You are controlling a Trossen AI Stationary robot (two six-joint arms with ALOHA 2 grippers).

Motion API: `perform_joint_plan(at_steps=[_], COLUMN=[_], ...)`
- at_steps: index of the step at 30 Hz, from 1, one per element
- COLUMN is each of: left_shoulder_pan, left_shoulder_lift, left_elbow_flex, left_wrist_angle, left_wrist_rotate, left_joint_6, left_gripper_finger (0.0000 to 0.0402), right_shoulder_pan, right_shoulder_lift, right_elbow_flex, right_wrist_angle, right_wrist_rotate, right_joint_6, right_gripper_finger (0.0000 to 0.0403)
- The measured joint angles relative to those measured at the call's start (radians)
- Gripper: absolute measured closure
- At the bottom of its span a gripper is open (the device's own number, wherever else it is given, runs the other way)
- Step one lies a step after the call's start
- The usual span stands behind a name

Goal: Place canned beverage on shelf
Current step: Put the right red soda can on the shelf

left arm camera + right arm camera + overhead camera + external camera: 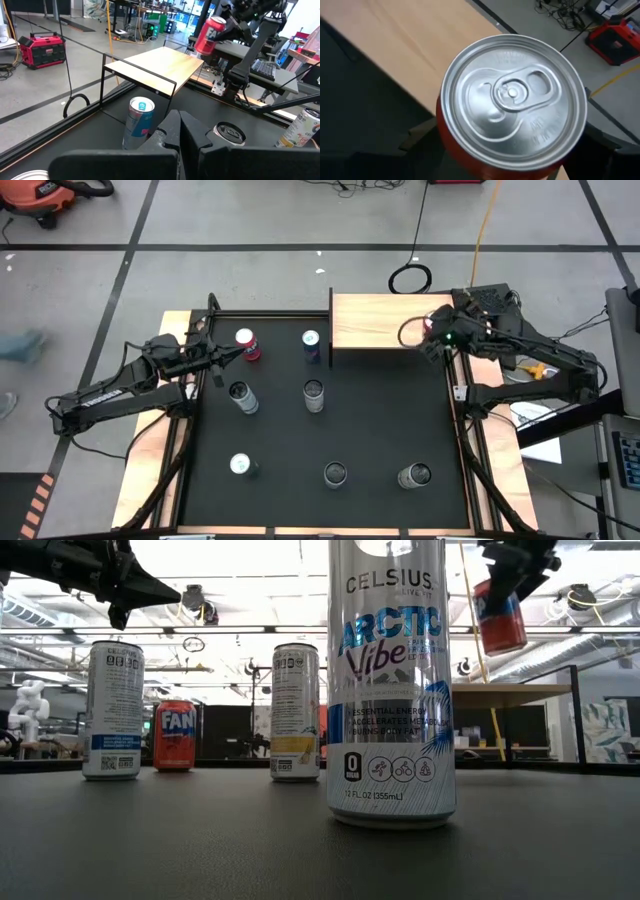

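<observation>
nearest the low camera, a tall silver can (391, 680) stands on the black mat (380, 430). beyond it, the right gripper (232, 22) carries a red can (207, 34) — jaws spread wide around it — above the shelf's (375, 322) right end. lift done; lowering and release remain. left gripper (238, 355), closed and empty, waits near another red can (248, 344).

We see the shelf (385, 323) at the mat's (380, 430) far right corner; seven cans stand on the mat beside it.
</observation>
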Motion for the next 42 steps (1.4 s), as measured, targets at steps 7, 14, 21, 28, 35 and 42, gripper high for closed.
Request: perform_joint_plan(at_steps=[7,14,21,28,35,42], left_shoulder_pan=[0.0,0.0,0.0,0.0,0.0,0.0], left_shoulder_lift=[0.0,0.0,0.0,0.0,0.0,0.0], left_elbow_flex=[0.0,0.0,0.0,0.0,0.0,0.0], left_wrist_angle=[0.0,-0.001,-0.003,-0.006,-0.034,-0.051], left_wrist_rotate=[0.0,0.0,0.0,0.0,0.0,0.0], left_joint_6=[0.0,0.001,0.001,0.002,0.002,0.002], left_gripper_finger=[0.0401,0.0401,0.0401,0.0401,0.0401,0.0401], right_shoulder_pan=[-0.139,-0.304,-0.486,-0.606,-0.669,-0.674], right_shoulder_lift=[0.0,0.001,0.003,0.004,0.008,0.012], right_elbow_flex=[0.0,0.0,-0.025,-0.123,-0.165,-0.174], right_wrist_angle=[0.104,0.186,0.271,0.366,0.454,0.476], right_wrist_rotate=[-0.077,-0.183,-0.347,-0.427,-0.485,-0.49], right_joint_6=[-0.076,-0.136,-0.179,-0.195,-0.212,-0.218], right_gripper_finger=[0.009,0.009,0.009,0.009,0.009,0.009])
